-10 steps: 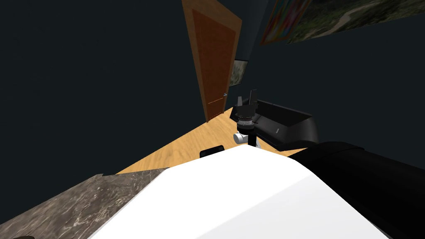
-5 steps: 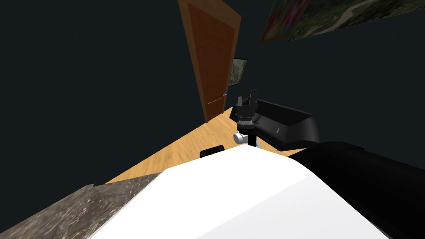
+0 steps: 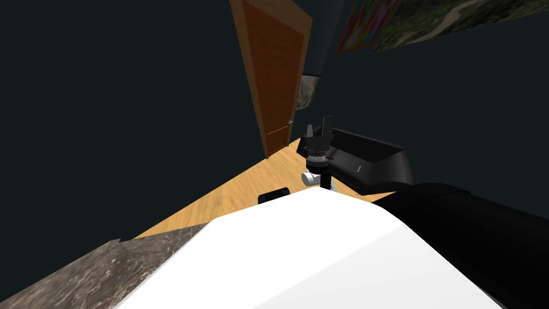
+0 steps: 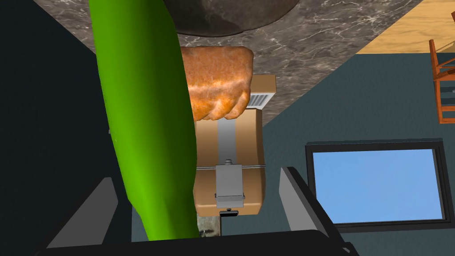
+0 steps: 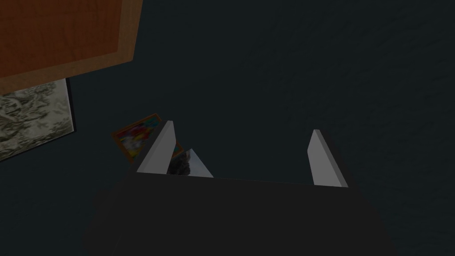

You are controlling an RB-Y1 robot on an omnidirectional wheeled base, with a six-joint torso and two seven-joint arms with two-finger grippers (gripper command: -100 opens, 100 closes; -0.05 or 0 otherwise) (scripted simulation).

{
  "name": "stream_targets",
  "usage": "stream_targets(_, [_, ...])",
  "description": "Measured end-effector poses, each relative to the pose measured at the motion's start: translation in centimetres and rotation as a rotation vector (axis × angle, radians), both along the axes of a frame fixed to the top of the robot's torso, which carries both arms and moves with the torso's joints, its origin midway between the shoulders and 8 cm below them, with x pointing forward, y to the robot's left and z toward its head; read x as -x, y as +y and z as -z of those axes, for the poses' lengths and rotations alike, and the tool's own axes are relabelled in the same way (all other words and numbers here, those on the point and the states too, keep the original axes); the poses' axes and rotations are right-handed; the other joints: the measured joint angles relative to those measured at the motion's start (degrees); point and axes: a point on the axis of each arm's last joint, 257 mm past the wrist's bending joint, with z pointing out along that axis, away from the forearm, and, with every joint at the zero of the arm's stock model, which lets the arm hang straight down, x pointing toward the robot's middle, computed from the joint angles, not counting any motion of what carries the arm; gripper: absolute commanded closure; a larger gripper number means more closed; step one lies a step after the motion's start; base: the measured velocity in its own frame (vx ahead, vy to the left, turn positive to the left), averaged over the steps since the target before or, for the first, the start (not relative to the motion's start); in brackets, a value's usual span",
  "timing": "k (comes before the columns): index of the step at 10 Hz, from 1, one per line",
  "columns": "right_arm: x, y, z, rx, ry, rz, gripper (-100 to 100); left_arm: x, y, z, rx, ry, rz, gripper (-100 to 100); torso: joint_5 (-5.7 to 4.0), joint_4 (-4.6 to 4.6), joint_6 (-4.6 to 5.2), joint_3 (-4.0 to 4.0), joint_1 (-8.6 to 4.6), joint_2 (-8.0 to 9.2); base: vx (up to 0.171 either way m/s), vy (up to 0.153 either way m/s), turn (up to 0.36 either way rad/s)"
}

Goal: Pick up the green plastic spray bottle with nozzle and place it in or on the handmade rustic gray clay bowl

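- The left gripper has its fingers spread wide, released; the green spray bottle stands up out of the gap between them, close against one finger and well apart from the other
- Just the bottle's smooth green body shows, slightly bowed, reaching up past the rim of the grey bowl
- Beyond the bottle a brown coffee machine stands on the counter, with a grey strip down its middle and a slatted drip tray at its far end
- A golden-brown loaf overlaps the far end of the machine, between machine and bowl; whether it rests on the machine I cannot tell
- The bowl is dark, mottled and round, beside the loaf on the grey-veined counter; what lies in it I cannot tell
- Off the counter's edge are a blue window and a wooden chair
- The right gripper is raised in front of me, fingers parted and empty, over the wooden floor, near a black sofa and a brown door
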Motion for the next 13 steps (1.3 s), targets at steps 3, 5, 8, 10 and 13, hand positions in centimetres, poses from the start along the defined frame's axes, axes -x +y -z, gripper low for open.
stream_targets(3, [0.0,0.0,0.0,0.0,0.0,0.0,0,-0.7,0.0,-2.2,-0.004,0.002,0.005,-100,-0.02,0.01,0.0,0.02,-0.02,0.03,-0.007,0.003,0.026])
stream_targets(5, [0.0,0.0,0.0,0.0,0.0,0.0,0,-1.5,-0.2,-4.3,-0.003,0.007,0.013,-100,-0.02,0.01,0.0,0.02,-0.02,0.03,-0.004,0.002,0.01])
stream_targets(8, [0.0,0.0,0.0,0.0,0.0,0.0,0,-1.8,-0.1,-4.8,0.001,0.006,0.01,0,-0.04,0.01,-0.07,0.03,-0.05,0.05,0.0,0.0,0.0])
stream_targets(10, [0.0,0.0,0.0,0.0,0.0,0.0,0,-1.8,-0.1,-4.9,0.001,0.006,0.01,0,-0.03,0.02,-0.08,0.04,-0.04,0.07,0.0,0.0,0.0])
stream_targets(13, [0.0,0.0,0.0,0.0,0.0,0.0,0,-1.8,-0.1,-4.9,0.001,0.006,0.01,0,-0.02,0.02,-0.08,0.05,-0.04,0.08,0.0,0.0,0.0])
